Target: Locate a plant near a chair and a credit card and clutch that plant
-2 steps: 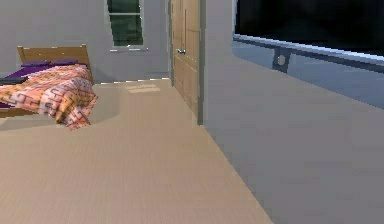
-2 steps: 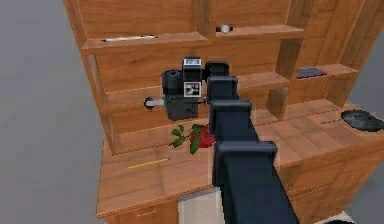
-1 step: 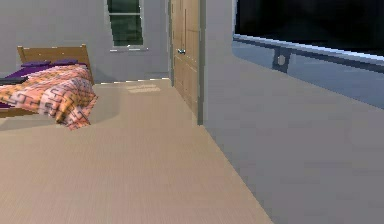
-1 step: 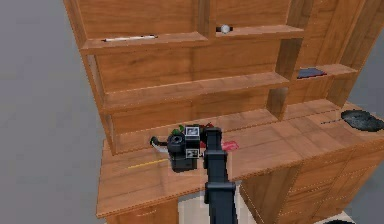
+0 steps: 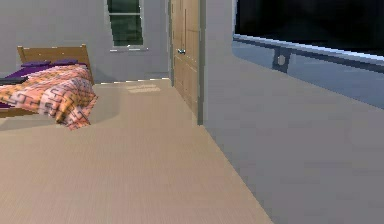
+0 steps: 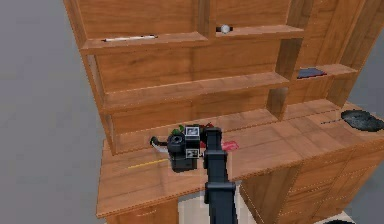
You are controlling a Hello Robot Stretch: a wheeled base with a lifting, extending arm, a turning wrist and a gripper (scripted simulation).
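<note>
— Wooden counter with a tall shelf unit behind it stands in your arm side view, operator. Your arm rises from the bottom edge and ends above the counter's middle, with the pincer at its far end.

— What is the pincer gripping?

— You cannot read that here. Its dark body sits against the counter top, so I cannot tell whether it holds anything, or how its fingers stand. A small red thing lies on the counter near it, toward the view's right. A thin yellow stick lies just to its left.

— Anything else on that side?

— You have a dark round object at the counter's right end, a dark flat thing on the shelf above it, and a small white thing on the top shelf.

— Where is the plant?

— I cannot tell you. Your forward view has tan floor, and a bed with an orange patterned blanket at the left. A window is set in the far wall, with a wooden door to its right. A grey wall carrying a dark panel runs along the right.
</note>
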